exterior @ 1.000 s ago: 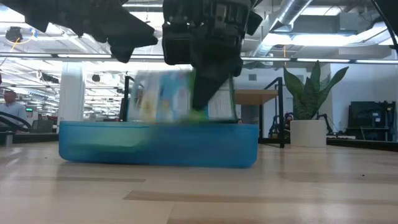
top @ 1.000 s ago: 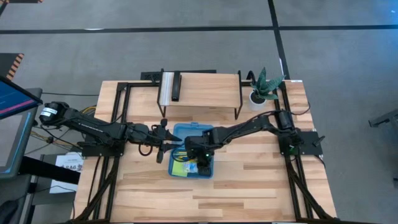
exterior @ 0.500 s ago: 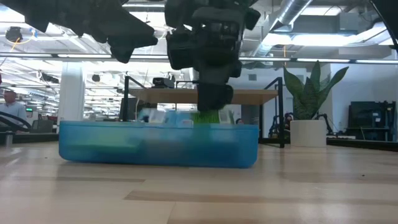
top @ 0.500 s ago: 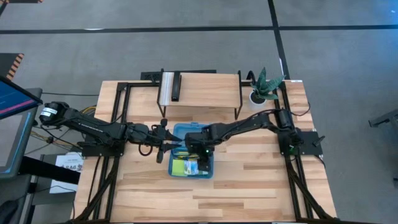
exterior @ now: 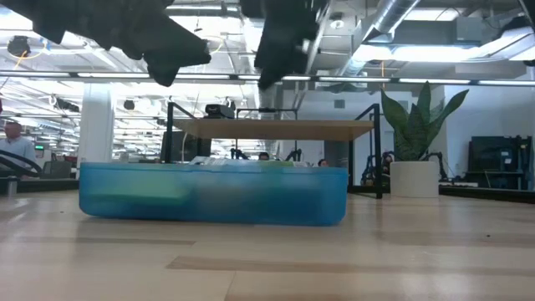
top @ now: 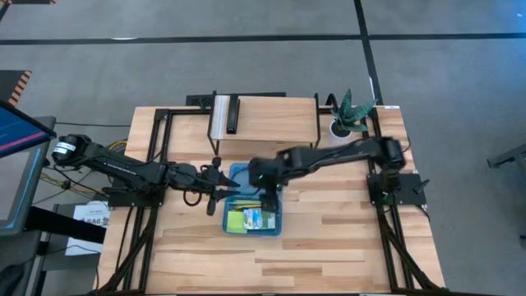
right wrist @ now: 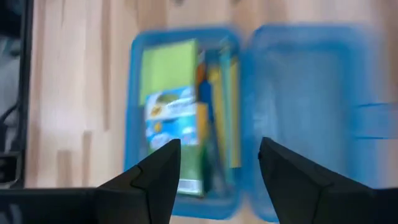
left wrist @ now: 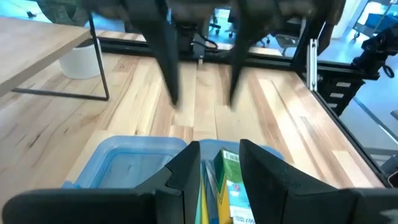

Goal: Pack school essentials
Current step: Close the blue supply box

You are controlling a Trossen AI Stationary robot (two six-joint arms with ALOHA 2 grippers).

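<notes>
The blue translucent case [top: 253, 210] lies open mid-table, its empty lid [right wrist: 305, 93] on the far side. In its base a lime-green sticky-note pad [right wrist: 169, 65], a crayon box [right wrist: 177, 130] and yellow and orange pencils [right wrist: 214, 93] lie flat. My right gripper [top: 268, 196] hangs open over the case, well clear of it [exterior: 276, 75]. My left gripper [left wrist: 217, 162] hovers open over the case's left end [top: 223, 196], with nothing between its fingers. Scissors lie beside the crayon box; an eraser does not show.
A wooden riser shelf [top: 265, 119] stands at the far side with a white and a black object [top: 226, 115] on it. A potted plant [top: 349, 115] is at the far right. Bare tabletop [top: 329, 247] lies near and to the right. A person [exterior: 12, 142] sits in the room behind.
My right gripper held the crayon box upright in the case, then let it go. The box tipped over and now lies flat in the base. The gripper has risen well above the case, moved a little toward the far edge and tipped to point more steeply down.
</notes>
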